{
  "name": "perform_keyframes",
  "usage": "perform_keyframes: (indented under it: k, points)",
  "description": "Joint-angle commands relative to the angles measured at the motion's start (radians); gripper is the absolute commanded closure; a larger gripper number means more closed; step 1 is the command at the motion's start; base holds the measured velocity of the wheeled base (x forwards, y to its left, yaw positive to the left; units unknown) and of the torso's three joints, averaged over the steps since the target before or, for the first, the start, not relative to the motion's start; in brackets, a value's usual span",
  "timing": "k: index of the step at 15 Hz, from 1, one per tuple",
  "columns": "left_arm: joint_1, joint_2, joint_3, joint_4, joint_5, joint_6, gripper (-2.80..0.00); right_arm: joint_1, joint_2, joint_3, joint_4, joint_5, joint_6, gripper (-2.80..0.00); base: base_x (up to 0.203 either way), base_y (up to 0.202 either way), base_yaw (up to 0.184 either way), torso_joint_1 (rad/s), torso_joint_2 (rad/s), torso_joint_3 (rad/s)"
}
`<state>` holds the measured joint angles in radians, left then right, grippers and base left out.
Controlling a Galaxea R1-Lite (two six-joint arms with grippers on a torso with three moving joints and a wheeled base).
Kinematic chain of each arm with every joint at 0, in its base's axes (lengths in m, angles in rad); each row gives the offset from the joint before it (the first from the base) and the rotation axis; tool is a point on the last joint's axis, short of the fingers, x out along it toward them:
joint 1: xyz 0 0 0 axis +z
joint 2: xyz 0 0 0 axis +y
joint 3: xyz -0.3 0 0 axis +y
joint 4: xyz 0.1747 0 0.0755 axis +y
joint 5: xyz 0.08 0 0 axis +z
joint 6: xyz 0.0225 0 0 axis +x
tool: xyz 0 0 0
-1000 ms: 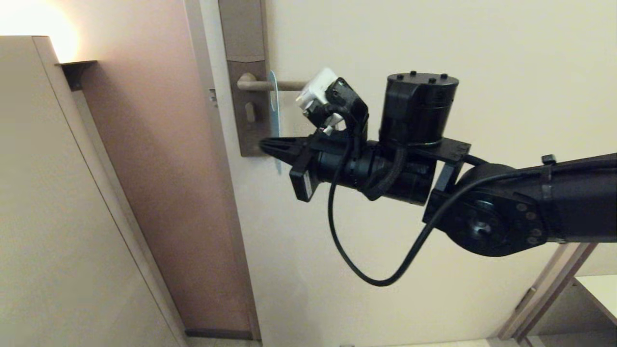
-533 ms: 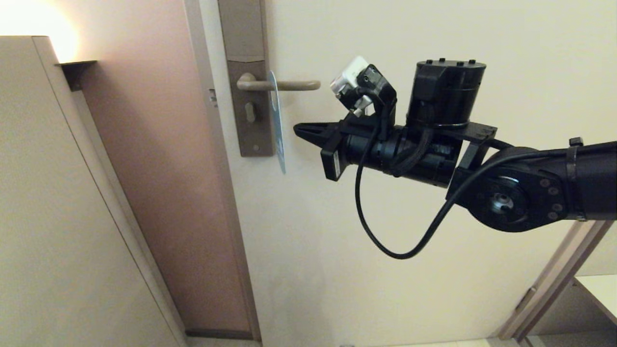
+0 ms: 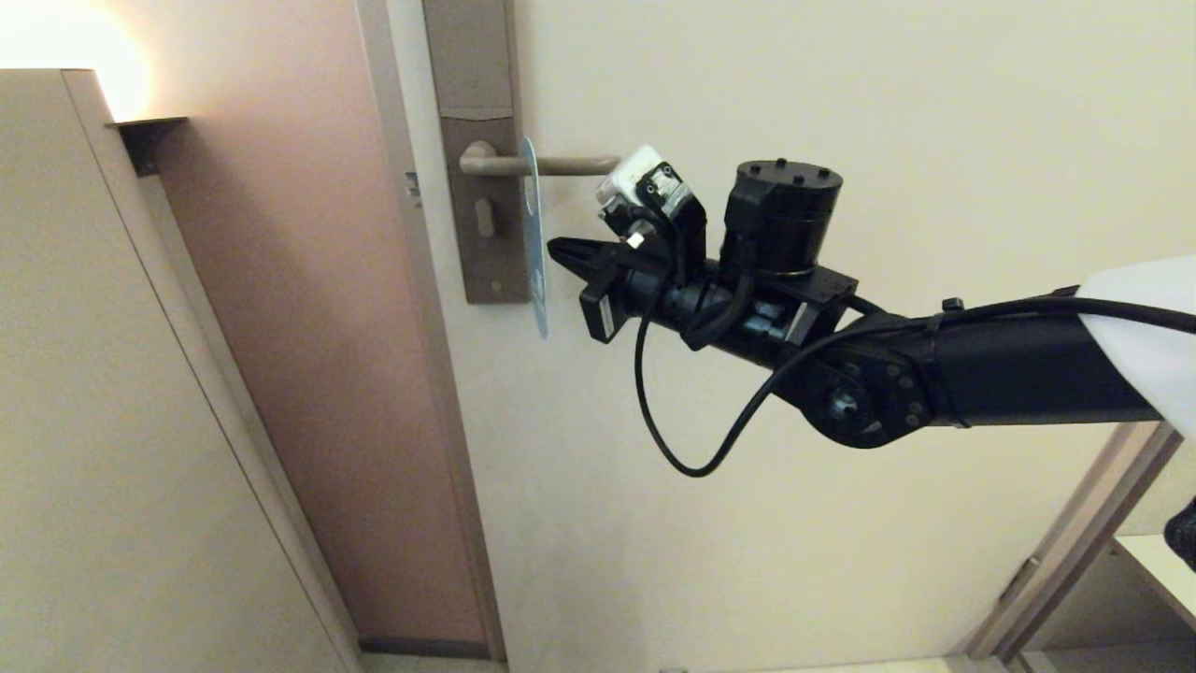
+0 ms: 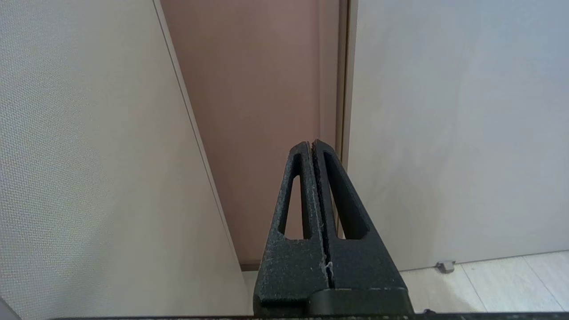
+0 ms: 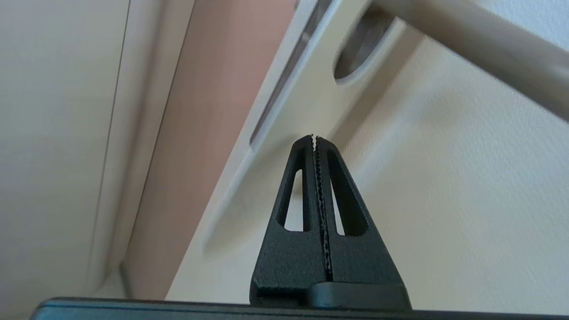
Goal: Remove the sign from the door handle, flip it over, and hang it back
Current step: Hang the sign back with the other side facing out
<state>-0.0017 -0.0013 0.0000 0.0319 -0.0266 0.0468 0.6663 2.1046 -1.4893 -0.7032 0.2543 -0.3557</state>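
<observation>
The sign [image 3: 533, 238] hangs edge-on from the door handle [image 3: 551, 165], a beige lever on a brownish plate [image 3: 475, 215]. My right gripper [image 3: 553, 249] is shut and empty, just right of the sign and below the lever, pointing at the sign's face. In the right wrist view the shut tips [image 5: 314, 138] sit in front of a blurred pale card [image 5: 324, 98] with an oval hole, and the lever [image 5: 480, 44] passes above. My left gripper [image 4: 311, 143] is shut and empty, low down, facing the wall and door near the floor. It is out of the head view.
A tall cream cabinet [image 3: 140, 374] stands at the left, with a pinkish wall strip [image 3: 308, 327] between it and the door [image 3: 841, 93]. The right arm's cable [image 3: 673, 458] loops below the wrist. Another door frame [image 3: 1056, 579] shows at the lower right.
The right gripper's tip was level with the plate, drew back to the right, then returned closer to the sign. The sign's lower end is about where it was.
</observation>
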Motion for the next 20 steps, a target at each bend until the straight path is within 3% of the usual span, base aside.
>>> perform_keyframes:
  k: [1,6,11,20]
  points:
    - [0.000,0.001,0.000,0.000,0.000,0.001,0.00,0.010,0.065,-0.046,-0.017,-0.001,-0.003,0.00,0.000,0.000,0.000,0.000,0.00,0.000]
    - [0.000,0.001,0.000,0.000,0.000,0.001,0.00,0.062,0.135,-0.175,-0.076,-0.035,-0.004,0.00,0.000,0.000,0.000,0.000,0.00,0.000]
    - [0.000,0.001,0.000,0.000,0.000,0.001,0.00,0.084,0.164,-0.190,-0.084,-0.119,-0.023,0.00,0.000,0.000,0.000,0.000,0.00,0.000]
    - [0.000,0.001,0.000,0.000,0.000,0.001,0.00,0.084,0.191,-0.265,-0.079,-0.142,-0.028,0.00,0.000,0.000,0.000,0.000,0.00,0.000]
